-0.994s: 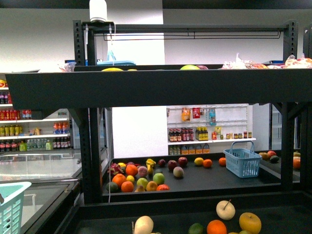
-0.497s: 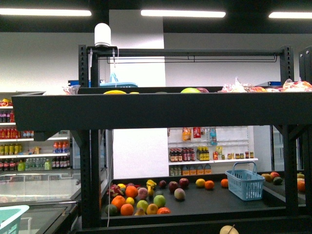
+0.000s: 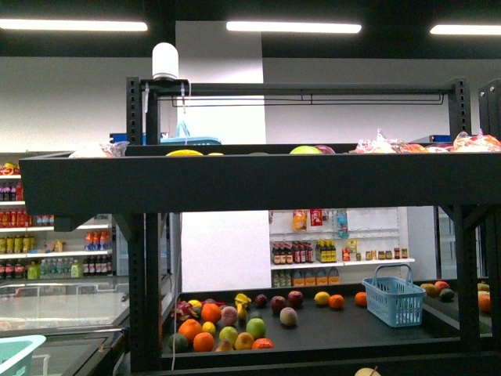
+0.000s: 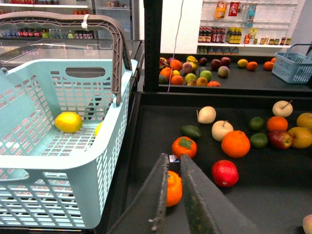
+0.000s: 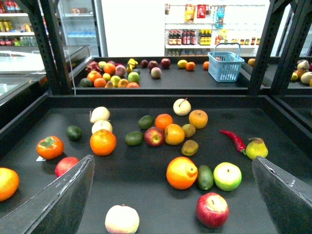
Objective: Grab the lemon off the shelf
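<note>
Facing black shelf (image 3: 258,182) in fluorescent-lit store; left end effector (image 4: 171,192) clenched empty, right end effector (image 5: 175,195) released.

Front cam sits level with the upper tray of the shelf (image 3: 258,182), facing straight through to a second rack behind. Both wrist cams look down and forward over the lower tray from close up — left one from beside the pale blue basket (image 4: 58,146). All three catch the far fruit pile and the small blue basket (image 3: 394,296).
</note>
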Robot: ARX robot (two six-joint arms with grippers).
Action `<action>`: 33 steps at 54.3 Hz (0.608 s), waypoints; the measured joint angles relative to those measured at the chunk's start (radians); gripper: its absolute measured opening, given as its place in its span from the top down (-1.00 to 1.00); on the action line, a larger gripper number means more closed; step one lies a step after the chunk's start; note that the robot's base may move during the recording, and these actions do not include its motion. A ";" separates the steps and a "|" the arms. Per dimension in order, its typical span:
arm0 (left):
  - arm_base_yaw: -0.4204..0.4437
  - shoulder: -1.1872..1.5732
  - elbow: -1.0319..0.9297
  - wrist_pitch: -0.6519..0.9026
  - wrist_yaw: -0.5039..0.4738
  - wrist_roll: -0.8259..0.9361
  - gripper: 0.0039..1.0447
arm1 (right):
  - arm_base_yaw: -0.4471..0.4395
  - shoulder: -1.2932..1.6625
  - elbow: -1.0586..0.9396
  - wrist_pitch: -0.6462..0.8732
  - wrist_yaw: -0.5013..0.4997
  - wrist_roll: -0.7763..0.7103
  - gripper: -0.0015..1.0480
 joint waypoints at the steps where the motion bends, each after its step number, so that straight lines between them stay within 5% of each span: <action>1: 0.000 0.000 0.000 0.000 0.000 0.000 0.66 | 0.000 0.000 0.000 0.000 0.000 0.000 -0.86; 13: 0.000 0.000 0.000 0.000 0.000 0.000 -0.40 | 0.000 0.000 0.000 0.000 0.000 0.000 -0.86; 20: 0.000 0.000 0.000 0.000 0.000 0.000 -0.83 | 0.000 0.000 0.000 0.000 0.000 0.000 -0.86; 33: 0.000 0.000 0.000 0.000 0.000 0.002 -0.85 | 0.000 0.000 0.000 0.000 0.000 0.000 -0.86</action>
